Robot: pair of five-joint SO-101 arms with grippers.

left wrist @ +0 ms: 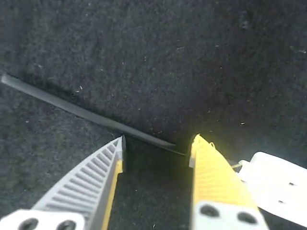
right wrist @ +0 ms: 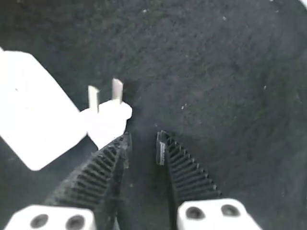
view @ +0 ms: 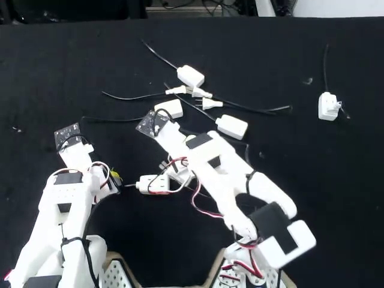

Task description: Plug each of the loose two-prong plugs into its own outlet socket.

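— Black cloth [view: 60,60] is laid over the whole table. What is found on it?

— Five white socket blocks are seen in the high view. The far block [view: 191,75] is placed toward 12 o'clock, the middle block [view: 170,108] is near the centre, the third block [view: 231,126] is at about 4 o'clock from the middle one, the lone block [view: 328,106] is set well apart at 3 o'clock, and the fifth is between the two grippers. Between the first three, loose plugs are lying: the left plug [view: 176,90], whose cable is led toward 9 o'clock, and the right plug [view: 211,104], whose cable is led toward 3 o'clock.

— How is the right gripper [right wrist: 143,139] held?

— Only a narrow gap is kept between its dark jaws, and nothing is gripped. A two-prong plug [right wrist: 108,117] is seen just beside the tip of one finger, outside the gap, next to a white block [right wrist: 33,110]. Whether plug and block are touching cannot be told. From above, this gripper [view: 153,123] is placed at 6 o'clock from the middle block, very near.

— And the left gripper [left wrist: 158,141]?

— It is opened partway and nothing is held. A black cable [left wrist: 86,112] is lying across the cloth just beyond its fingertips. From above, it [view: 68,137] is found at 9 o'clock on the table.
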